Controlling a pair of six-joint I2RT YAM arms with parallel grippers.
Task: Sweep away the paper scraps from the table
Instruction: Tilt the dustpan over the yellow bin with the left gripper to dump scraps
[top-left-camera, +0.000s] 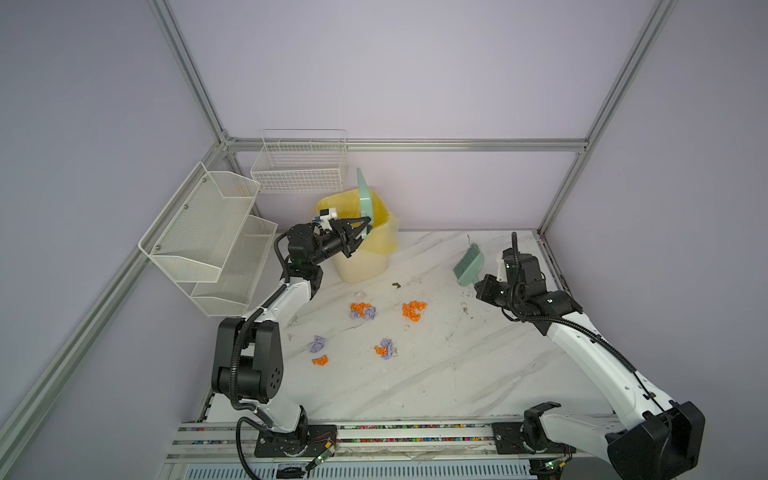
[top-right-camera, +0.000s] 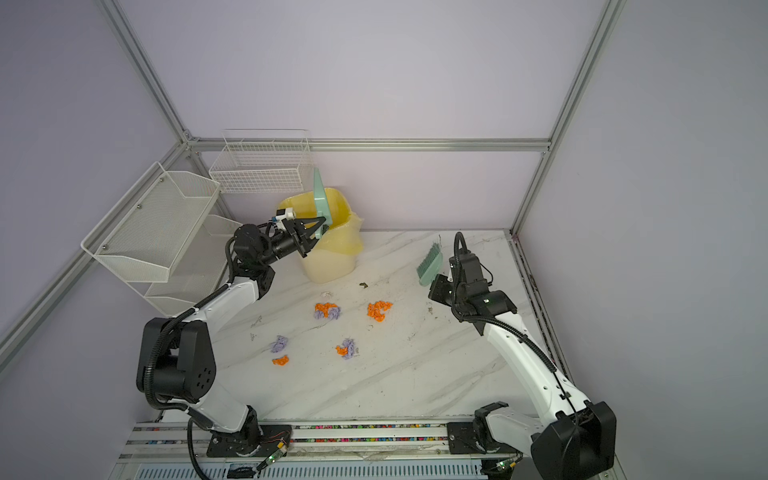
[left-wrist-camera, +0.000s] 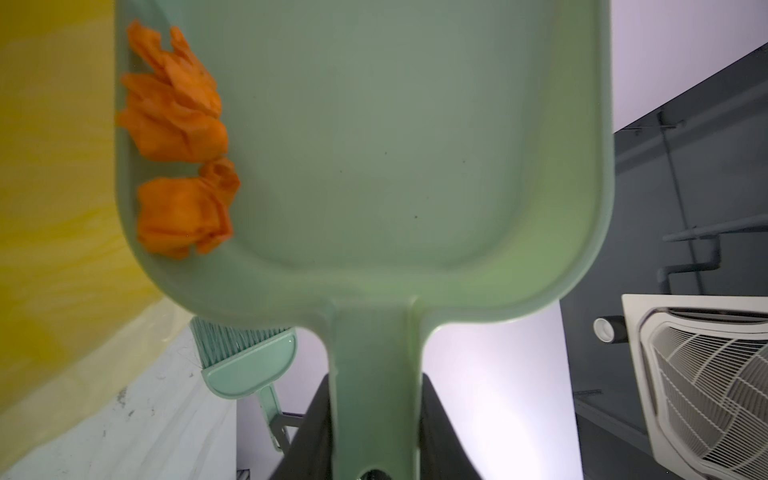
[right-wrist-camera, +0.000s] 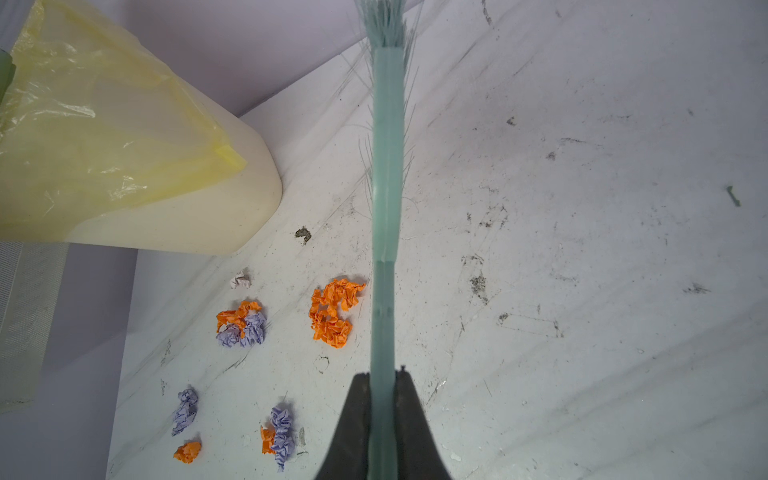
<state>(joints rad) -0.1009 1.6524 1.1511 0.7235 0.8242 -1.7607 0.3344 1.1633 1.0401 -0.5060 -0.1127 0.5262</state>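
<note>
Orange and lavender paper scraps lie in several clusters mid-table (top-left-camera: 363, 310) (top-left-camera: 413, 309) (top-left-camera: 385, 349) (right-wrist-camera: 332, 311). My left gripper (top-left-camera: 360, 226) (left-wrist-camera: 376, 386) is shut on the handle of the mint-green dustpan (top-left-camera: 365, 199) (left-wrist-camera: 415, 145). The pan stands tilted on edge over the yellow-lined bin (top-left-camera: 365, 253). A few orange scraps (left-wrist-camera: 178, 124) rest against the pan's lower wall. My right gripper (top-left-camera: 478, 286) (right-wrist-camera: 384, 374) is shut on the handle of the green brush (top-left-camera: 469, 262) (right-wrist-camera: 387, 166), bristles pointing away, right of the clusters.
The marble table (top-left-camera: 457, 365) carries dark smudges and a small dark speck (top-left-camera: 395, 284). A white wire basket (top-left-camera: 299, 166) hangs on the back wall. A white mesh shelf (top-left-camera: 208, 232) is mounted on the left rail, close to the left arm.
</note>
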